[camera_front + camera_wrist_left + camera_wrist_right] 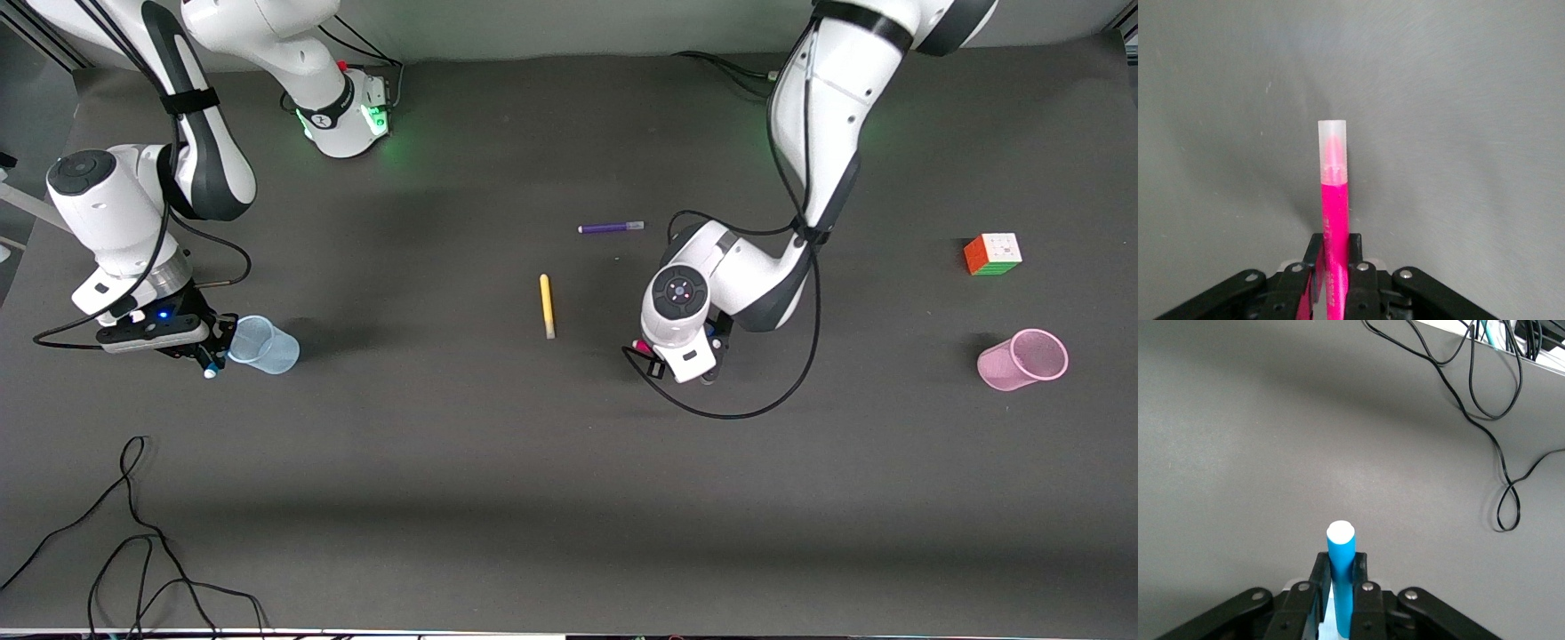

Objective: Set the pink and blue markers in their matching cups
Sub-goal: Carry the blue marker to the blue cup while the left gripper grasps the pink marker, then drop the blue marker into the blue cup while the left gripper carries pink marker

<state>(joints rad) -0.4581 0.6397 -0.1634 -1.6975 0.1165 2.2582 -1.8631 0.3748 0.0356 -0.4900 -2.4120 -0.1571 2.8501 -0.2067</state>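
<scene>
My left gripper (677, 360) is over the middle of the table and is shut on the pink marker (1334, 200). The marker's clear cap end sticks out past the fingers, and a bit of pink shows by the hand in the front view (638, 344). The pale pink cup (1022, 359) stands toward the left arm's end of the table. My right gripper (200, 351) is shut on the blue marker (1341, 553), just beside the pale blue cup (264, 344). The blue marker's pale tip (210, 373) shows below the hand. Both grippers also show in their wrist views, left (1333, 243) and right (1340, 563).
A yellow marker (546, 305) and a purple marker (611, 228) lie on the dark mat near the middle. A colour cube (993, 254) sits farther from the camera than the pink cup. Loose black cables (133, 533) lie at the near edge by the right arm's end.
</scene>
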